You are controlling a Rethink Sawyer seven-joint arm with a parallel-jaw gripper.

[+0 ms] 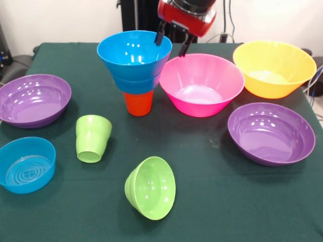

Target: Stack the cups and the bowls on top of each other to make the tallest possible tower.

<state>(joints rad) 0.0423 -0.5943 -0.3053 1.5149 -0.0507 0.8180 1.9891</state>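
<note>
Currently: two blue bowls on an orange cup, claw hanging open above them

Nearest the front edge of the surface [212, 201] lies the small lime green bowl [151, 188], tipped on its side with its mouth facing forward and to the right. Just behind it and to the left sits the lime green cup [93, 138], ridged, lying so its mouth points toward the back. At the left edge, a single blue bowl [25, 164] stands upright, with ring marks visible on its floor.

Further back on the left, one purple bowl [33, 100] rests upright near the left edge. The second purple bowl [271, 133] sits upright toward the right edge, well apart from the first.

In the middle stands the tower [135, 70]: an orange cup [138, 103] as the base, and two blue bowls [134, 56] nested one in the other on top of it, widening upward. Just beside it on the right is the large pink bowl [201, 83], upright on the surface and separate from the tower. Behind and to the right of the pink one, near the far right corner, stands the yellow-orange bowl [274, 67], also upright.

At the far edge the red and black claw [172, 41] hangs between the rim of the top blue bowl and the pink bowl's rim. Its two dark fingers [160, 36] are spread apart with nothing between them.
</note>
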